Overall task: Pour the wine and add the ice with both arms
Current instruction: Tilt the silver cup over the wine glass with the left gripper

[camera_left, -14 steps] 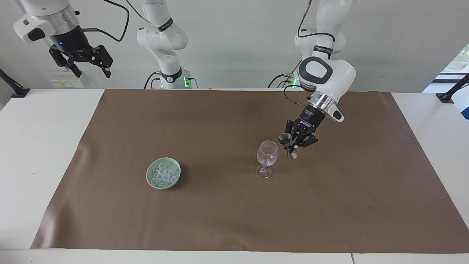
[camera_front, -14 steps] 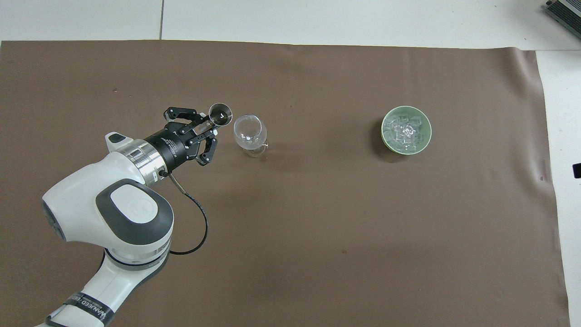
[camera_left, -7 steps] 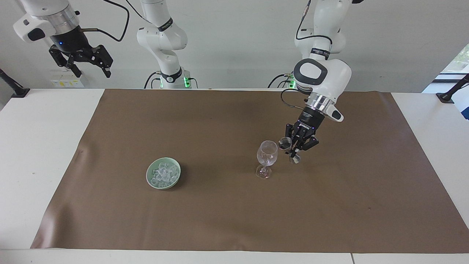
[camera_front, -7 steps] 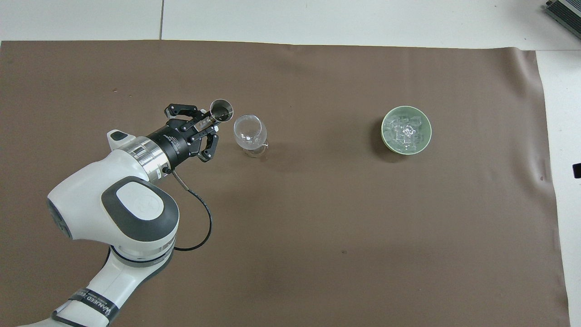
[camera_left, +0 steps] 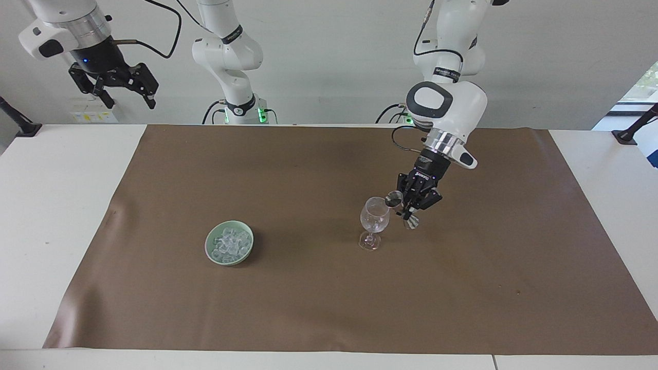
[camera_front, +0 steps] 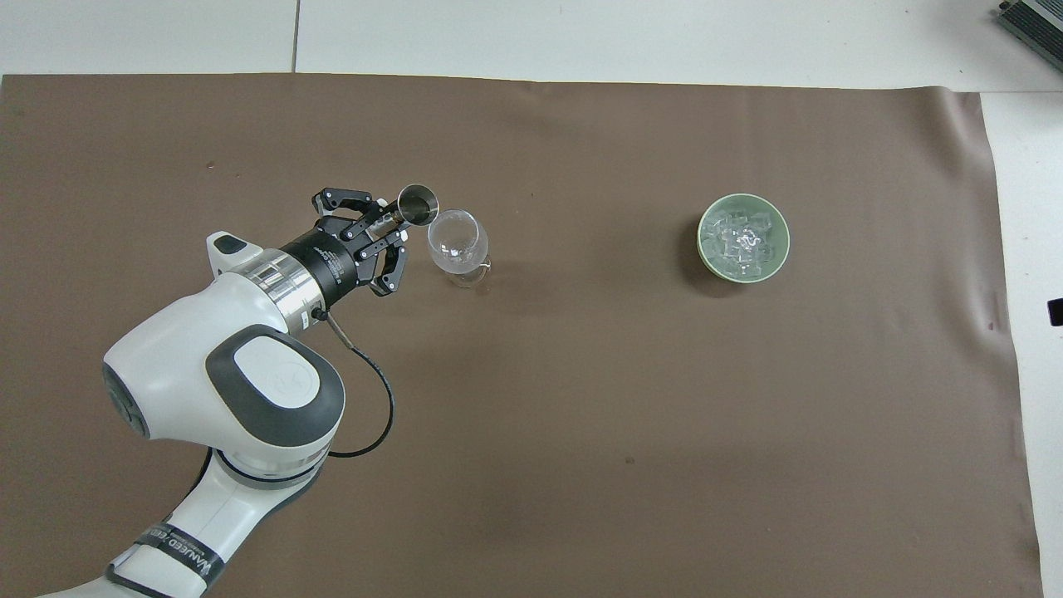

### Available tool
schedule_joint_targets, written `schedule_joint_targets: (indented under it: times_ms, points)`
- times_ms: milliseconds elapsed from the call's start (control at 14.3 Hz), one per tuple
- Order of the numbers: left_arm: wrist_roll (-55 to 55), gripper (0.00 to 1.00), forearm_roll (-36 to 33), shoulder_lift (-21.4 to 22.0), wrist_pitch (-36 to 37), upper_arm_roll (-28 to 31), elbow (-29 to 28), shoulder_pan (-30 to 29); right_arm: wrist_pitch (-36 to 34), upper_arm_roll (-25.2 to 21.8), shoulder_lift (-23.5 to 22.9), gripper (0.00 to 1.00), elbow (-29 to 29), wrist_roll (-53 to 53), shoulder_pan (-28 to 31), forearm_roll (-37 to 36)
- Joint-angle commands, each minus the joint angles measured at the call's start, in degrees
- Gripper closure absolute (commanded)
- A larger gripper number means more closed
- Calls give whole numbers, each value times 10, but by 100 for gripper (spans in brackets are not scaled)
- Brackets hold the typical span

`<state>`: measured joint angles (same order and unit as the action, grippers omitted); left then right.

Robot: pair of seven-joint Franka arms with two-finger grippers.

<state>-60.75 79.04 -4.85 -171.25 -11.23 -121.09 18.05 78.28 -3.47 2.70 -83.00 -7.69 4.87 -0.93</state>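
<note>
A clear stemmed wine glass [camera_left: 375, 216] [camera_front: 456, 242] stands upright on the brown mat. My left gripper [camera_left: 408, 205] [camera_front: 390, 224] is shut on a small metal jigger [camera_left: 395, 199] [camera_front: 417, 204], tilted with its mouth at the glass's rim, on the left arm's side of the glass. The ice [camera_left: 230, 244] [camera_front: 742, 241] is a heap of clear cubes in a pale green bowl [camera_left: 213, 255] [camera_front: 707, 253] toward the right arm's end. My right gripper [camera_left: 121, 82] waits open, high above the right arm's end of the table; it is out of the overhead view.
The brown mat [camera_left: 308, 308] [camera_front: 581, 415] covers most of the white table [camera_left: 51, 205]. The left arm's white elbow [camera_front: 224, 399] hangs over the mat at the robots' edge. A black clamp [camera_left: 632, 128] stands at the table's corner.
My left gripper has carried the jigger closer to the glass, and the jigger's mouth has come up to the rim. The right arm has not moved.
</note>
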Motion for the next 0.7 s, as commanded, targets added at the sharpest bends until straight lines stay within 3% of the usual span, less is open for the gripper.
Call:
schedule_joint_targets:
  times_ms: [0,631]
  points:
    - [18,100,-7,-3,-15,7,2,13,6,2,15,0,-18,7,3,7]
    - [91,100,-7,2,-22,5,-6,17,6,1,15,0,-18,7,2,7]
